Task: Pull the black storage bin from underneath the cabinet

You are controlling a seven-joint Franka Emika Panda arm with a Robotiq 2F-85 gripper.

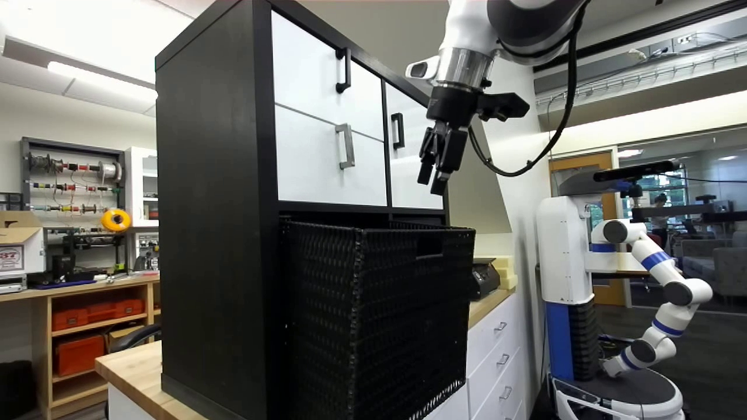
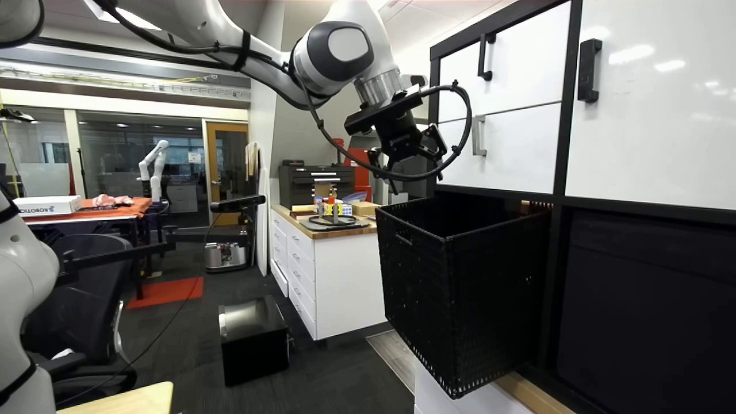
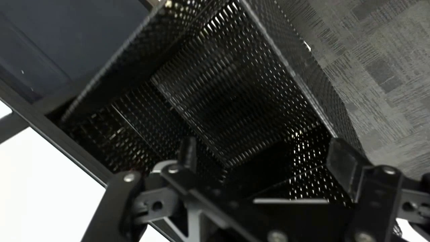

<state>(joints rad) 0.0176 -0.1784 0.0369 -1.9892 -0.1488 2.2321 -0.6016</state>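
In both ext. views the lg. black, box-shaped, woven-looking bin juts well out of a lower compartment of the tall black cabinet w/ glossy white drawer fronts, its front end past the edge of the pale wooden countertop. Black metal two-finger gripper hangs over the bin's open top, apart from the rim, jaws spread wide. Text: brown-and-white cardboard box in an ext. view has a reddish-framed label, looks like "37", rest too sm. to read. Flat white carton on the orange-covered table has blue lettering, approx. "ROBOTIQ"; sm. white sheet by the glass wall, wording illegible at this res.
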